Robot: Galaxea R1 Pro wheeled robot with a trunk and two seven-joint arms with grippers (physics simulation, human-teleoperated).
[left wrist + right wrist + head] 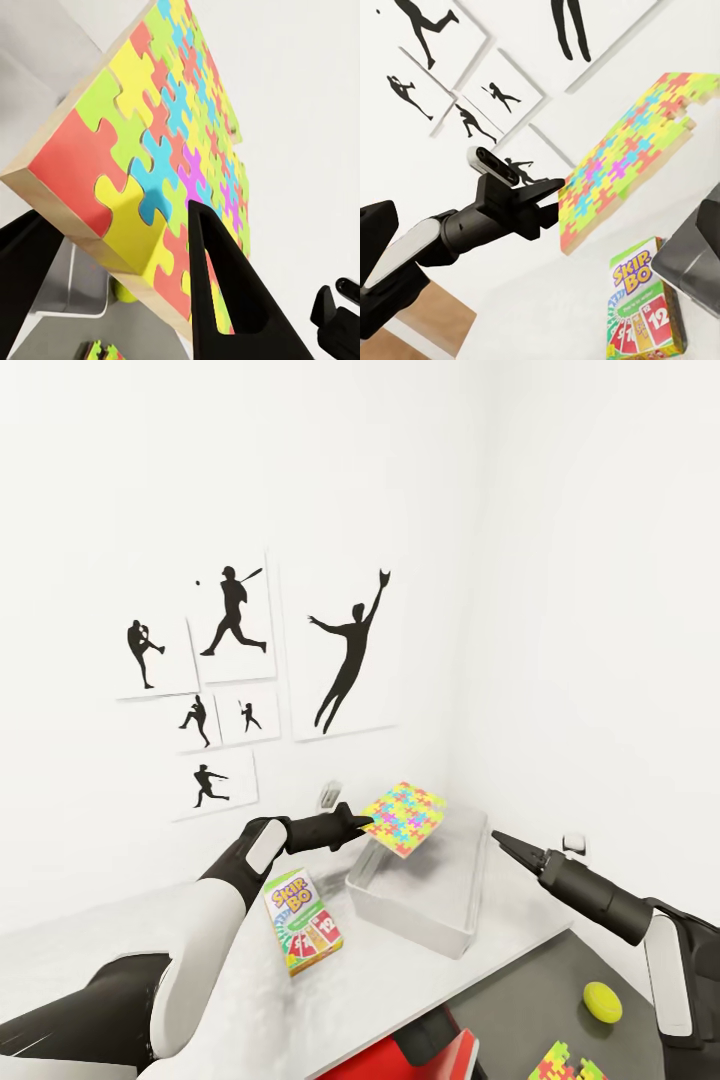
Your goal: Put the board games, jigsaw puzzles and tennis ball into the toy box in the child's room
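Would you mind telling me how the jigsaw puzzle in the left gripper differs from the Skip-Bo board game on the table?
The jigsaw puzzle is held in the air by the left gripper, tilted above the toy box; the Skip-Bo board game is on the table. The puzzle is a thin sheet of interlocking yellow, pink, green, blue and orange pieces; the game is a printed white, green and red box. Both are flat and rectangular.

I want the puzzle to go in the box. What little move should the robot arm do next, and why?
Probably lower the left gripper a little and let go. It is shut on the jigsaw puzzle, which hangs tilted in the air over the far end of the toy box, so a short drop should land it inside. The box looks empty, so there is room.
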